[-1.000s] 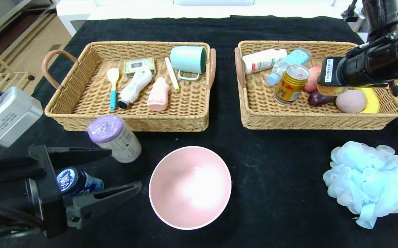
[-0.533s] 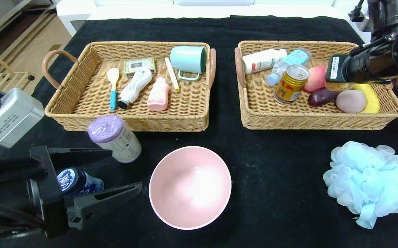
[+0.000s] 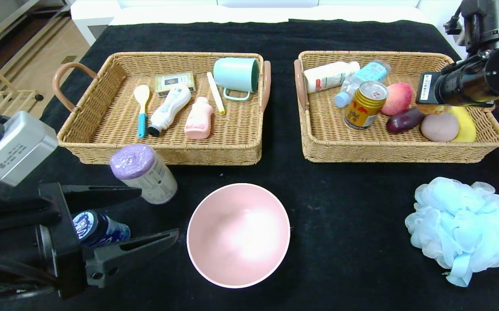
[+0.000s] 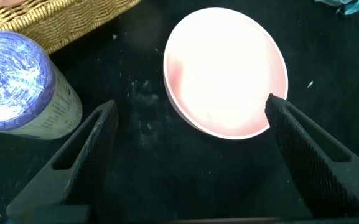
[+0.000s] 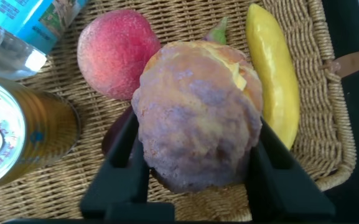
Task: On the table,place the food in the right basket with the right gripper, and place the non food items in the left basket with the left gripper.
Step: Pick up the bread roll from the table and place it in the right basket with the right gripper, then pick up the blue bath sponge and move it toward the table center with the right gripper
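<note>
Illumination was bright, even and overhead; the pink bowl [image 3: 238,235] bore a broad white glare at its centre, and in the left wrist view its interior was washed out almost wholly; the black desk [image 3: 344,194] absorbed light, so shadows scarcely showed; the bun [image 5: 198,115] filled the right wrist view slightly soft, too near for focus; the purple cap [image 4: 8,74] showed bluish glare.

Bun [image 5: 198,115] between jaws, above basket [image 5: 316,81]
</note>
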Robot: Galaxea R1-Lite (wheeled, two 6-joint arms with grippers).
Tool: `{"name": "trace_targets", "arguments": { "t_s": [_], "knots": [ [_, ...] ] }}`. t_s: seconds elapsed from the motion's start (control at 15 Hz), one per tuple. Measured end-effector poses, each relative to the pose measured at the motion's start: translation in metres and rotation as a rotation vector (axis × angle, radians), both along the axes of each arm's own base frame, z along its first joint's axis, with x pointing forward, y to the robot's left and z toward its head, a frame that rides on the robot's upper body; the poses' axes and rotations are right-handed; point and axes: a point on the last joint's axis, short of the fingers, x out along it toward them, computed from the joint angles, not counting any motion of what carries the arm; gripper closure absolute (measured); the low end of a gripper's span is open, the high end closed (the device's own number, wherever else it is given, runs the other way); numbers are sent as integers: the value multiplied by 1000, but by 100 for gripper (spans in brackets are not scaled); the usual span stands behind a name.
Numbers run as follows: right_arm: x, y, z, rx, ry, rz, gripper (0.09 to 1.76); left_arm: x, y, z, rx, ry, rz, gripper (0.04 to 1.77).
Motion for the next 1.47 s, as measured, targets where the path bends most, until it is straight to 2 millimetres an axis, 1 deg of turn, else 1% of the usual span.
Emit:
{"name": "trace_targets", "arguments": {
  "t_s": [0.2,0.47,0.8,1.13,1.33,1.47],
  "knots": [
    [-1,-1,-1,0,7,-1,66,0,0,-1,4,1,-1,9],
    [-2,-1,0,-1,6,0,44,0,0,-1,4,1,-1,9],
    [-4,0,2,-1,2,3,30,0,0,-1,4,1,-1,9],
    [-6,0,4,0,-2,3,23,0,0,-1,4,2,-1,9],
    [-11,0,8,3,-12,8,20,0,0,-1,5,2,-1,9],
    [-19,0,12,2,-5,15,19,0,0,-1,5,2,-1,9]
  ]
}}
